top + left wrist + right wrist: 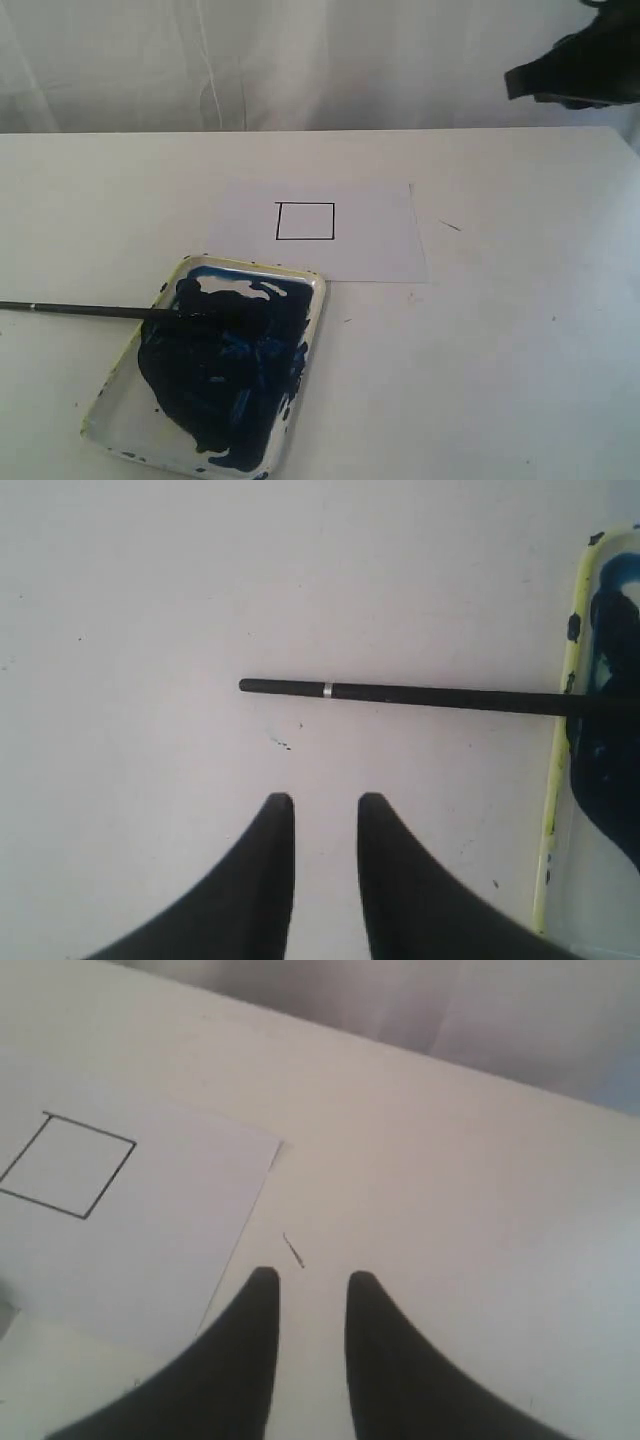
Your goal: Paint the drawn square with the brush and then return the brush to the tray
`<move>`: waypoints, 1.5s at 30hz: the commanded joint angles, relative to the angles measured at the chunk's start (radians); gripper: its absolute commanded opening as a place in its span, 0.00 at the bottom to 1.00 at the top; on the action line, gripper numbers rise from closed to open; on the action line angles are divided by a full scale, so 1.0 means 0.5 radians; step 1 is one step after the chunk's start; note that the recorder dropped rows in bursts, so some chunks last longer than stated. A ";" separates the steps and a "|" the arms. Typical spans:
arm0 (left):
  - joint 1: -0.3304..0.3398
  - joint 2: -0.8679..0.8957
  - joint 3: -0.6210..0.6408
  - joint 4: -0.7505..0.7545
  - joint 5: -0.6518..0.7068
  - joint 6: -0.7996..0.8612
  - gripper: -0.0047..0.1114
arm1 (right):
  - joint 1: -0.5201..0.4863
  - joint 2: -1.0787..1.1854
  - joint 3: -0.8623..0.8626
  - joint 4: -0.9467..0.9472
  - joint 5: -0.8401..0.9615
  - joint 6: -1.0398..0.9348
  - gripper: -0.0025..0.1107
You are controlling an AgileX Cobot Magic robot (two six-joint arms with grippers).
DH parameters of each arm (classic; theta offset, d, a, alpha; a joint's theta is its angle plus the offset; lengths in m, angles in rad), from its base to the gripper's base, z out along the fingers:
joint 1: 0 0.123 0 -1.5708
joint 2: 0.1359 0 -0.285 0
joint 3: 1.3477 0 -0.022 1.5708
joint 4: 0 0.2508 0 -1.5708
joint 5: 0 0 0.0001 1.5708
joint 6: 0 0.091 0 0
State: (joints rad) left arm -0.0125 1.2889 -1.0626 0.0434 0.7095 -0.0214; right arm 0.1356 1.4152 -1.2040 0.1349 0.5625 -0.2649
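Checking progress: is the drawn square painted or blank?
Blank. The drawn square is plain white inside its black outline, with no blue.

The left black two-fingered gripper [326, 800] points down over the counter, its jaws parted by a narrow gap. The right black gripper [312, 1275] does likewise; its dark arm [580, 65] is held high.

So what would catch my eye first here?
Most likely the tray, at the lower left of the exterior view, smeared with dark blue paint. A thin black brush lies across its left rim, tip in the paint. Beyond it, a small black-outlined square sits unpainted on a white sheet of paper.
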 commanded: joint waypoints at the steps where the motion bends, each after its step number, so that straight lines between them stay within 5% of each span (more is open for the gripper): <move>1: -0.009 0.144 -0.145 -0.087 0.118 0.087 0.33 | 0.007 0.331 -0.297 0.103 0.203 -0.207 0.24; 11: -0.009 0.379 -0.295 -0.144 0.175 0.328 0.39 | 0.007 0.872 -0.749 0.267 0.383 -0.463 0.45; 16: -0.009 0.440 -0.295 -0.183 0.180 0.462 0.44 | 0.007 1.010 -0.780 0.721 0.378 -1.014 0.45; 24: -0.009 0.532 -0.265 -0.344 0.185 1.447 0.46 | 0.007 1.119 -0.780 1.189 0.283 -1.691 0.45; 32: -0.009 0.651 -0.265 -0.658 0.219 2.464 0.46 | 0.007 1.195 -0.780 1.195 0.278 -1.721 0.45; 45: -0.009 0.969 -0.265 -0.747 0.167 2.871 0.46 | 0.007 1.216 -0.780 1.195 0.234 -1.721 0.45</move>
State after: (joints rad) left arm -0.0125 1.7698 -1.2004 -0.3119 0.7751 1.4075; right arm 0.1394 2.0177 -1.5848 0.7213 0.6910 -1.1166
